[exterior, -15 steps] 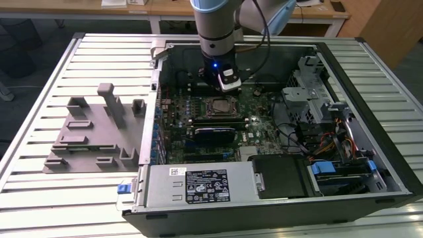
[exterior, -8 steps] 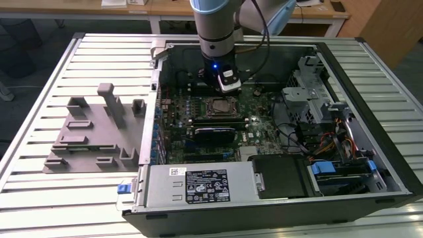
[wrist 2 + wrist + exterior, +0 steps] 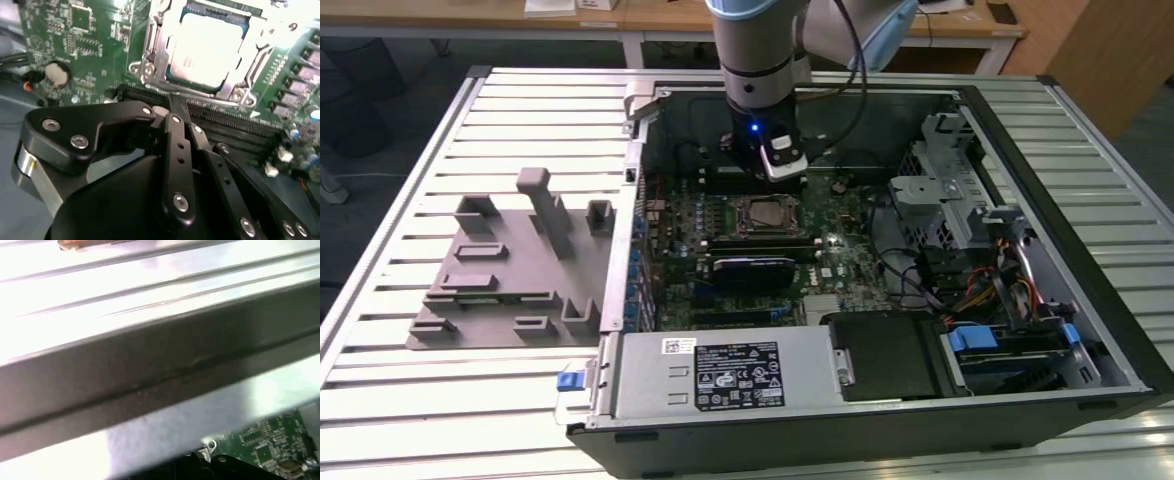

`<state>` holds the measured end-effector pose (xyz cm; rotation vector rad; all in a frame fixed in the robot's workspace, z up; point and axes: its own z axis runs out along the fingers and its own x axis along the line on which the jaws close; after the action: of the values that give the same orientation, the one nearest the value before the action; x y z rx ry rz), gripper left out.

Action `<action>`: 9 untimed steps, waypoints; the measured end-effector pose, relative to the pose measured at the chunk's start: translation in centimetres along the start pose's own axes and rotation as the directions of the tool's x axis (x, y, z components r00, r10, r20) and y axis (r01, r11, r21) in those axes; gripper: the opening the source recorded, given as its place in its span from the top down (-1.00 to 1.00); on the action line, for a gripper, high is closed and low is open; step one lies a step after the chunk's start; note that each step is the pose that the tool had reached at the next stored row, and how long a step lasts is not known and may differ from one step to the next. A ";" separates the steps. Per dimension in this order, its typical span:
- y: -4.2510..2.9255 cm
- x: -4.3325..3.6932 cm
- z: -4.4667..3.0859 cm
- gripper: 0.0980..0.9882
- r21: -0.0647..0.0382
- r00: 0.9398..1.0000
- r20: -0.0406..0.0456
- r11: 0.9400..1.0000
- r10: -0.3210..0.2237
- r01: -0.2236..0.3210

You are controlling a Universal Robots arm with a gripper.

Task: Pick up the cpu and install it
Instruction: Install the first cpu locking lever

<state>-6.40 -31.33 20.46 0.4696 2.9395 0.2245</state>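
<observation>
Slatted metal tabletop (image 3: 400,180) carries an open PC case (image 3: 1067,200) lying on its side, motherboard (image 3: 847,265) facing up. Grey slotted holder block (image 3: 507,280) sits on the tabletop at 9 o'clock from the case, just beside its wall. Arm (image 3: 767,60) comes down from 12 o'clock into the case; gripper (image 3: 781,165) hangs over the board just at 12 o'clock of the socket (image 3: 765,215). cpu (image 3: 765,213) is seated in the socket, metal frame around it; in the second wrist view the cpu (image 3: 207,47) shows silvery top up, flat inside the frame. Gripper (image 3: 172,107) in that view: black fingers (image 3: 175,150) pinched together, nothing between them, tips over the memory slots (image 3: 225,125) just beside the socket, apart from the cpu. First wrist view catches the case wall (image 3: 160,365) and a corner of green board (image 3: 270,440).
</observation>
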 end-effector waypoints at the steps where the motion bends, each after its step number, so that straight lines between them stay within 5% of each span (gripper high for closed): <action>1: 0.05 -0.04 -0.28 0.98 -0.001 1.000 0.001 1.000 0.000 0.000; 9: 0.15 -0.12 -0.85 0.98 -0.003 1.000 0.007 1.000 -0.001 0.001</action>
<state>-6.40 -31.33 21.33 0.4674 2.9317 0.2259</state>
